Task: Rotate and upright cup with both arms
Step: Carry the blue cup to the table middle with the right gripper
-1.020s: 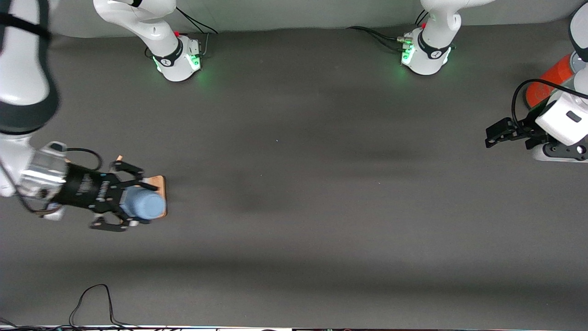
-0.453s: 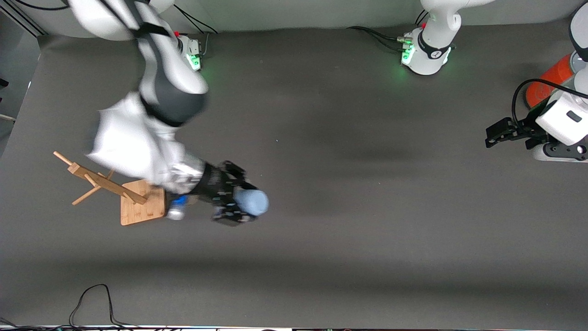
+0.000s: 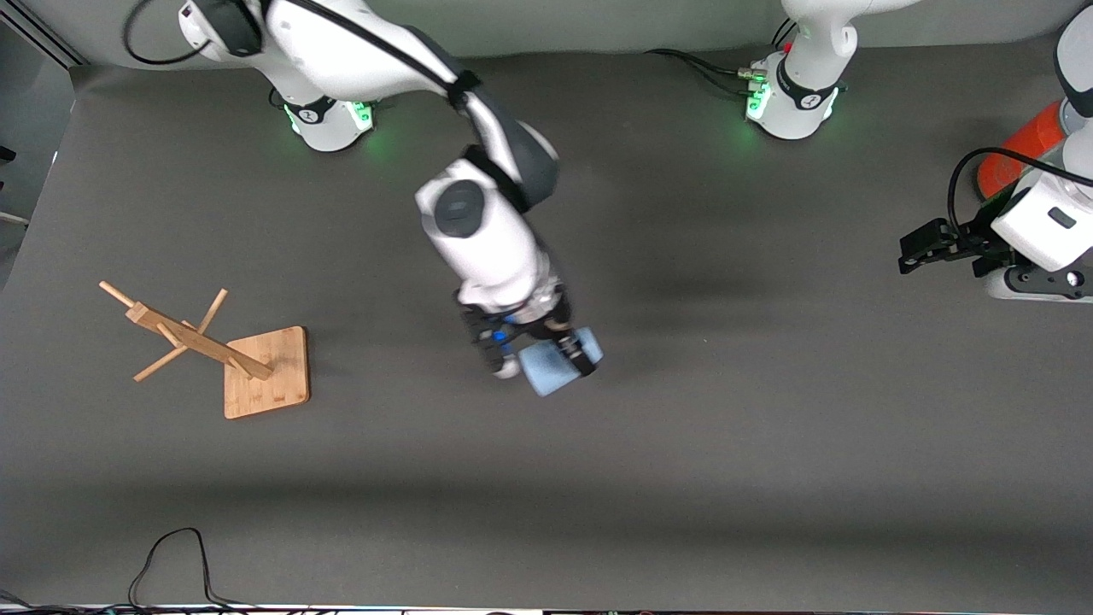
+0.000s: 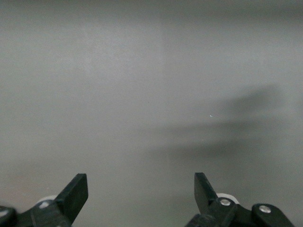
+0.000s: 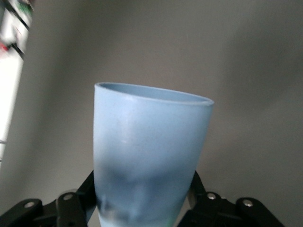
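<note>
The light blue cup (image 3: 551, 367) is held on its side in my right gripper (image 3: 555, 352), up in the air over the middle of the grey table. In the right wrist view the cup (image 5: 149, 151) fills the space between the black fingers (image 5: 78, 201), base at the gripper, open rim pointing away. My left gripper (image 3: 922, 248) is open and empty, waiting at the left arm's end of the table. The left wrist view shows its spread fingertips (image 4: 75, 191) over bare table.
A wooden rack on a square base (image 3: 265, 371) stands near the right arm's end of the table. A large orange cylinder (image 3: 1020, 145) stands beside the left arm. A black cable (image 3: 171, 555) lies at the table's near edge.
My right arm has carried the cup from the wooden rack toward the middle of the table, turning the cup on the way. The left arm has stayed almost still.
</note>
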Controlling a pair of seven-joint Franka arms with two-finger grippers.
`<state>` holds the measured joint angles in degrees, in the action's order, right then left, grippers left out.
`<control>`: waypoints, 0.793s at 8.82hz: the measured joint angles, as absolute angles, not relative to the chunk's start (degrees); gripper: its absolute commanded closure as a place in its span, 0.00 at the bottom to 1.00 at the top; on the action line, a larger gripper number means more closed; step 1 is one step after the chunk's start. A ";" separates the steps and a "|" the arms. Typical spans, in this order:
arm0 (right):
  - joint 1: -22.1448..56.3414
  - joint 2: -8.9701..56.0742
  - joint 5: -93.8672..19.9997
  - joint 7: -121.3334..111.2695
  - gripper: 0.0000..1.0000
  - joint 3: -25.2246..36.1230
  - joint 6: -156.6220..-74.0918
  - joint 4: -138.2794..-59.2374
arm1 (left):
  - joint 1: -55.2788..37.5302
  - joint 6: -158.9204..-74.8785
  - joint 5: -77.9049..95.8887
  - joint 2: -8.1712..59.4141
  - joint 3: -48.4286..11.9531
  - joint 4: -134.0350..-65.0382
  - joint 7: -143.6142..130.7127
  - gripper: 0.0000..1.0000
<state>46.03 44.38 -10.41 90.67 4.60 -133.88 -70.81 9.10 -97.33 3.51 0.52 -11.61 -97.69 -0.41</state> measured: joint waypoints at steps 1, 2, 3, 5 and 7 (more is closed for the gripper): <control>48.66 47.87 -6.58 89.91 0.54 4.66 -134.09 -68.90 | 8.92 -97.01 4.43 0.74 -11.81 -97.72 -4.57 0.00; 50.59 50.65 -2.26 89.08 0.54 4.64 -134.23 -67.49 | 8.20 -96.34 4.47 0.90 -12.53 -97.75 -10.14 0.00; 52.32 52.74 1.34 87.32 0.54 4.64 -134.23 -66.76 | 7.48 -96.10 4.47 1.16 -12.94 -97.80 -13.62 0.00; 55.43 56.67 6.88 82.01 0.54 4.71 -134.17 -66.45 | 7.20 -95.28 4.47 2.16 -12.96 -97.90 -16.34 0.00; 56.90 60.46 10.21 80.66 0.01 4.81 -134.42 -66.16 | 7.19 -93.00 4.47 3.64 -12.92 -97.98 -21.87 0.00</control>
<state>56.90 60.46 10.21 80.66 4.81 -134.42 -66.16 7.19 -93.00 4.47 3.64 -12.92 -97.98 -21.87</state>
